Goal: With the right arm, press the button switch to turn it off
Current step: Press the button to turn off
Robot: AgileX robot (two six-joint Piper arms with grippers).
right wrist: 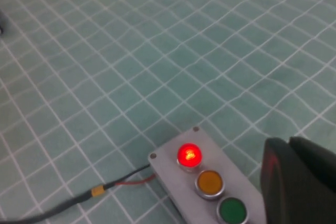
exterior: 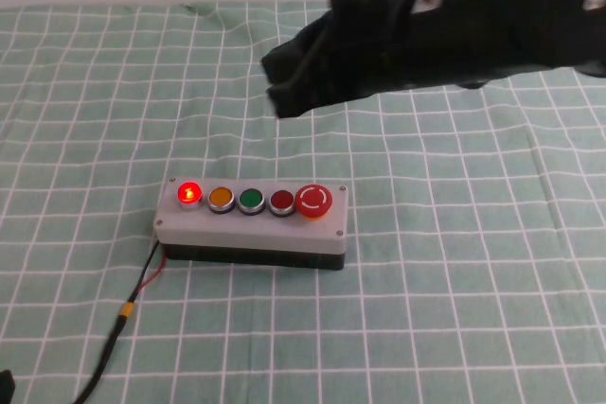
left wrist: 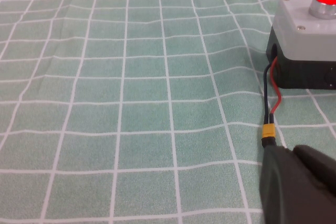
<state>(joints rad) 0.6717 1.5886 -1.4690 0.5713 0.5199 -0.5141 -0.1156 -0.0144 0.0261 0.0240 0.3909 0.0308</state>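
The button switch (exterior: pixel 253 224) stands mid-table: grey top, black base, five buttons in a row. Its leftmost red button (exterior: pixel 190 194) is lit. The red mushroom button (exterior: pixel 313 201) is at its right end. The right arm (exterior: pixel 454 26) reaches in from the upper right. My right gripper (exterior: pixel 279 82) is shut and empty, in the air behind and above the box, not touching it. In the right wrist view the box's far buttons are out of frame; the lit red button (right wrist: pixel 189 155), an orange and a green button show. My left gripper (left wrist: pixel 293 151) is shut, low at the front left.
A green cloth with a white grid (exterior: pixel 454 281) covers the table. A red and black wire (exterior: pixel 142 281) with a yellow connector (left wrist: pixel 268 130) trails from the box's left end toward the front left, close to the left gripper. A white wall lies beyond the back edge.
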